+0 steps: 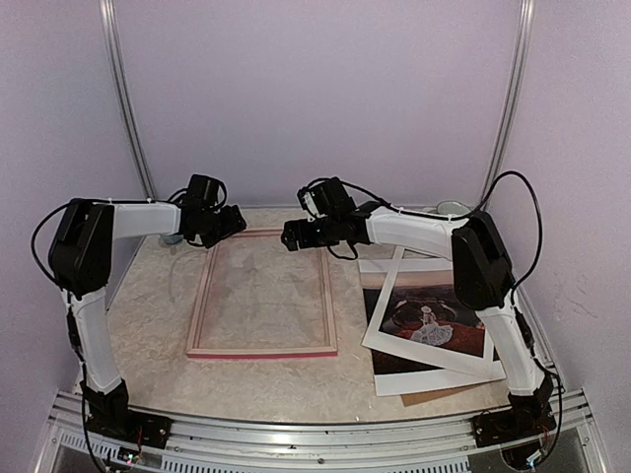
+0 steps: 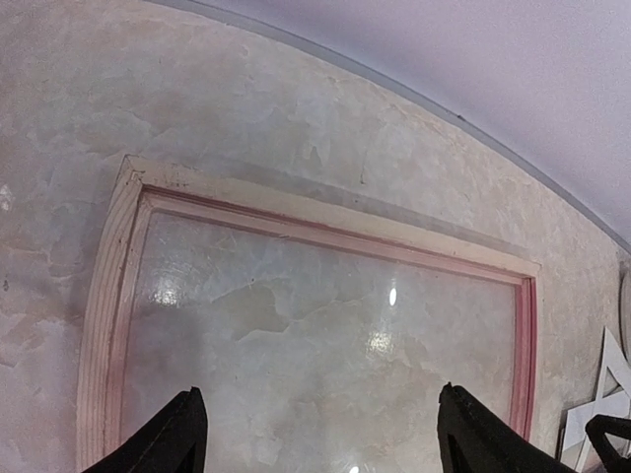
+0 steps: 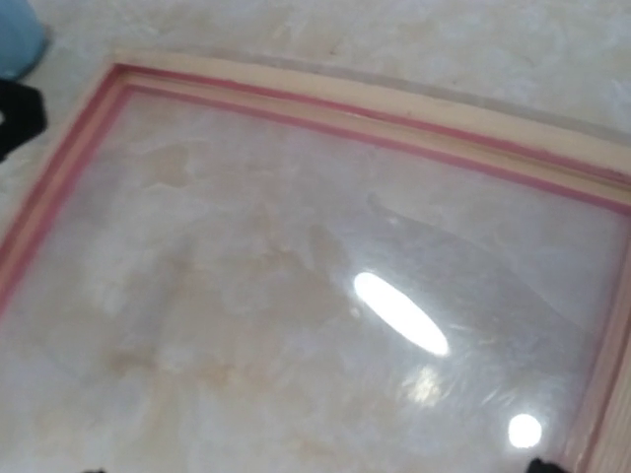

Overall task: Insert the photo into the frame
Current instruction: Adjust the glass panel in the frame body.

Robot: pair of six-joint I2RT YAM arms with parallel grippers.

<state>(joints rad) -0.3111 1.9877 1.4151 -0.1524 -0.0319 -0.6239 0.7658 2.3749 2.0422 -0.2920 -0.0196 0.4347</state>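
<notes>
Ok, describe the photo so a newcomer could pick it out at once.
Find the pink frame lying mid-table, then look just right of it. The photo there is the dark reddish-brown print with a small white figure, unlike the open white mat lying across it and the plain brown board peeking out beneath.

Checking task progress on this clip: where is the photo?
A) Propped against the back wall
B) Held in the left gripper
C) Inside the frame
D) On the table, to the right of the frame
D: the photo lies flat on the table to the right of the frame, whose opening holds no print.
</notes>
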